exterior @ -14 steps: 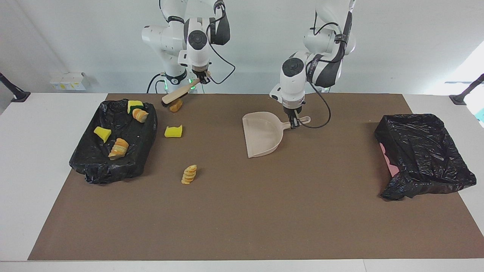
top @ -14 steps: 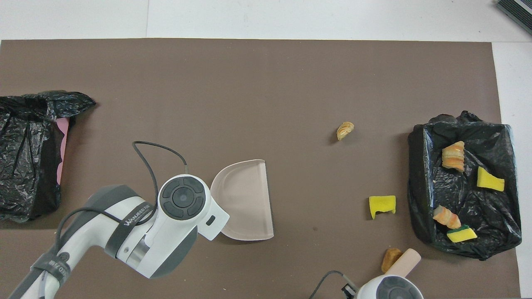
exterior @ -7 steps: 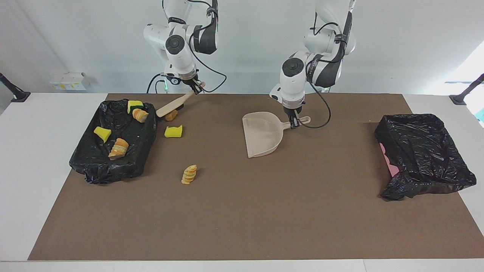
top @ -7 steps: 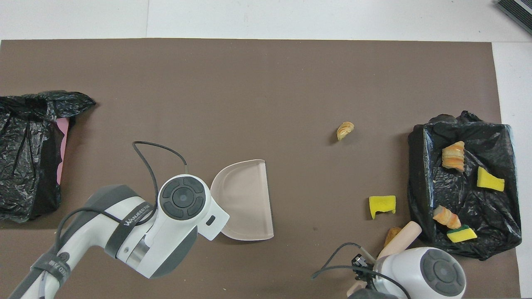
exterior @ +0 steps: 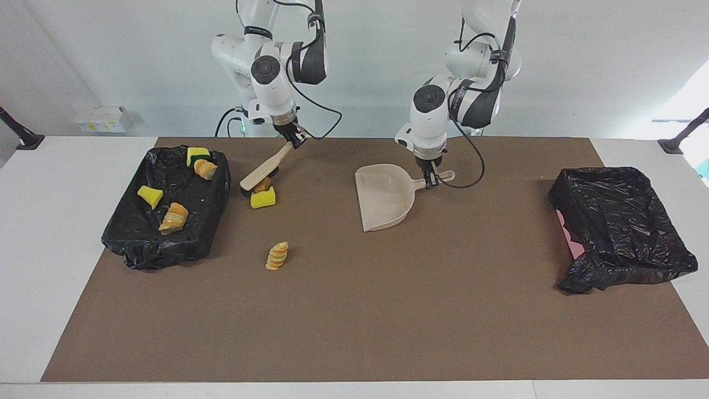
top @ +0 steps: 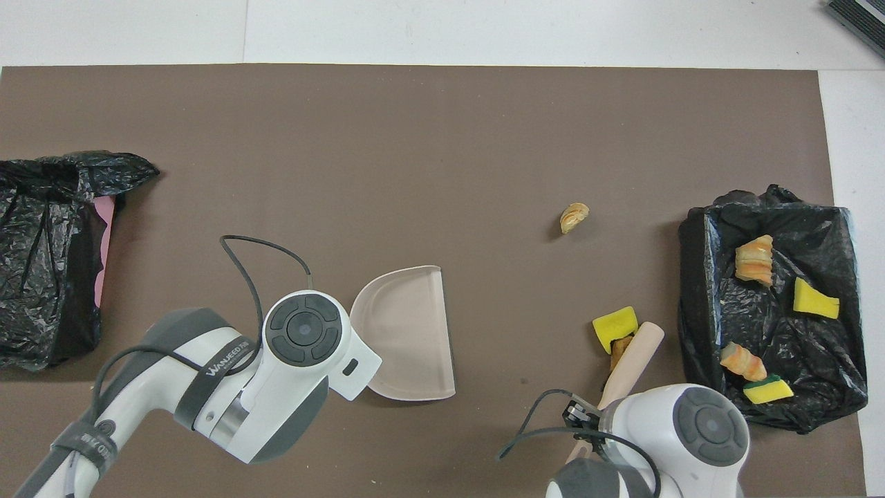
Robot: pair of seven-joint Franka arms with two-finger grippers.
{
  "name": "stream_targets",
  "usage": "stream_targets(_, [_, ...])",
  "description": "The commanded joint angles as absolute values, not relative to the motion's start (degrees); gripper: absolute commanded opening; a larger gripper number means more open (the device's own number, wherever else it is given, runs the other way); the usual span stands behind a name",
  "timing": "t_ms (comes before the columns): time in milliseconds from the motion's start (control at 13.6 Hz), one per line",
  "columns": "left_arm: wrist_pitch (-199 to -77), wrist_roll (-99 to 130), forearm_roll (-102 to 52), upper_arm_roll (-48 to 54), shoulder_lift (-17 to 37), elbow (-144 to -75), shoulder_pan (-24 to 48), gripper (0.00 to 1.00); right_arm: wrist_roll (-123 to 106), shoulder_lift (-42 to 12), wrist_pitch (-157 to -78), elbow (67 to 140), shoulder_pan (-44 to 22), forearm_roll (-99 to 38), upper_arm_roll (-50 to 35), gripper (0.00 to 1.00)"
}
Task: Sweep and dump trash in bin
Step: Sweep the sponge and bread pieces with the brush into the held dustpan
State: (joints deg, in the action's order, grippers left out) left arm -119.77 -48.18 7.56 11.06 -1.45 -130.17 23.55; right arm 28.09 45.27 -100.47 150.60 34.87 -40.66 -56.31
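My right jaws (exterior: 295,137) clamp the brush (exterior: 265,169), its head against a bread piece (exterior: 262,183) and yellow sponge wedge (exterior: 263,198), dustpan (exterior: 384,195) toward three o'clock in the facing view, gripped by my left jaws (exterior: 430,178).

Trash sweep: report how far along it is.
Not done yet: four pieces lie in the black bag-lined bin at the right arm's end. In hand: the right pincer grips the wooden brush, its head against a brown bread piece and a yellow sponge wedge; the left pincer holds the beige plastic dustpan, empty. Left: get those two and the lone bread roll into the dustpan and dump them.
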Motion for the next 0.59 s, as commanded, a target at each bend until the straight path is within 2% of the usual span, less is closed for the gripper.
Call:
stream_targets(0, [-120.76, -47.37, 8.35, 10.63, -3.08, -132.36, 23.82, 0.0, 19.88, 44.56, -101.08, 146.71, 38.57, -42.36, -60.37, 0.0])
stream_targets(147, [-120.76, -47.37, 8.35, 10.63, -3.08, -132.36, 23.82, 0.0, 17.41, 42.9, -99.5, 142.49, 39.72, -42.36, -62.83, 0.0])
stream_targets(514, [-120.76, -47.37, 8.35, 10.63, -3.08, -132.36, 23.82, 0.0, 10.46, 39.29, -99.4, 139.14, 39.9, -42.45, -63.28, 0.0])
